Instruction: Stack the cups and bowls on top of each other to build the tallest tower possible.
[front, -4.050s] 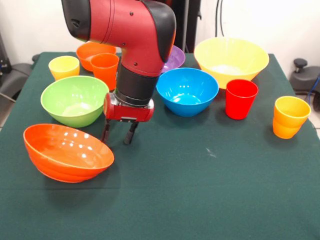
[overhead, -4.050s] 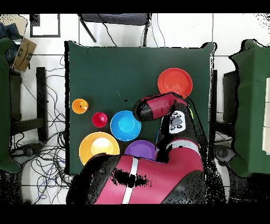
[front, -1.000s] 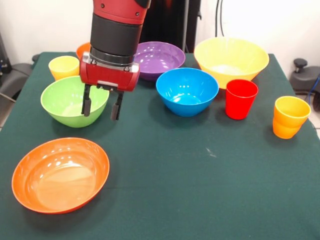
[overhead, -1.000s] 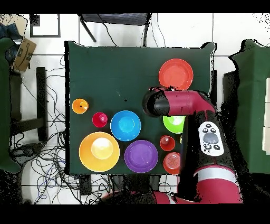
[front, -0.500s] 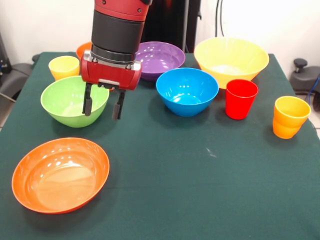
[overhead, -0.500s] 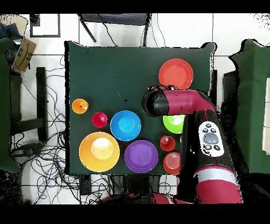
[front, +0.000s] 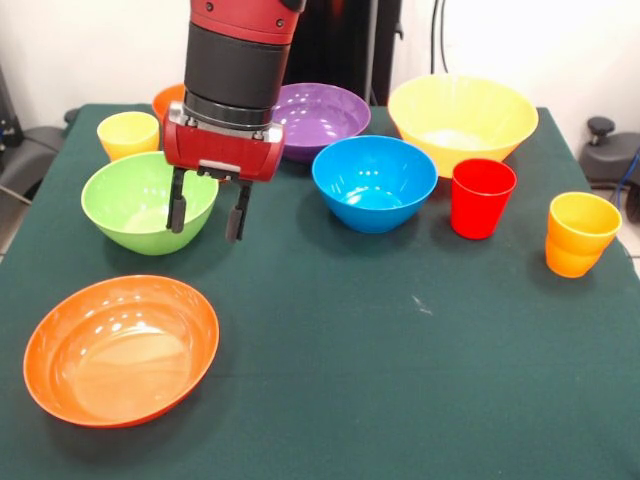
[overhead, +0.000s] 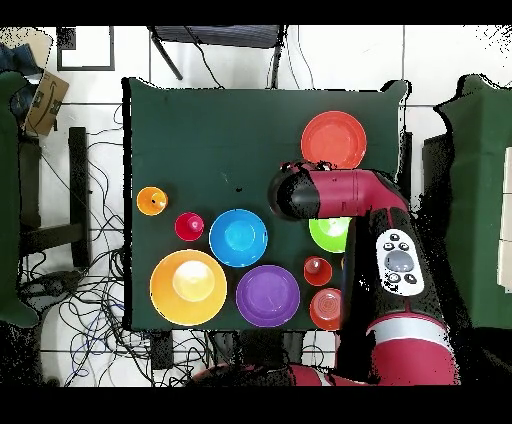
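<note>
Barely shifted tool (front: 207, 211) (prongs apart) straddling green bowl's (front: 130, 200) near rim.

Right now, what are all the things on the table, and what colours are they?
Bowls: six. Wide orange bowl near the front; green bowl behind it; blue bowl in the middle; purple bowl and big yellow bowl at the back; small orange bowl mostly hidden behind the arm.
Cups: four. Pale yellow cup beside the green bowl; red cup by the blue bowl; amber cup alone at the right; orange-red cup behind the gripper.
Table: one, dark green cloth.
Robot arm: one, red and black.
Gripper: open, hanging over the green bowl's edge.
</note>
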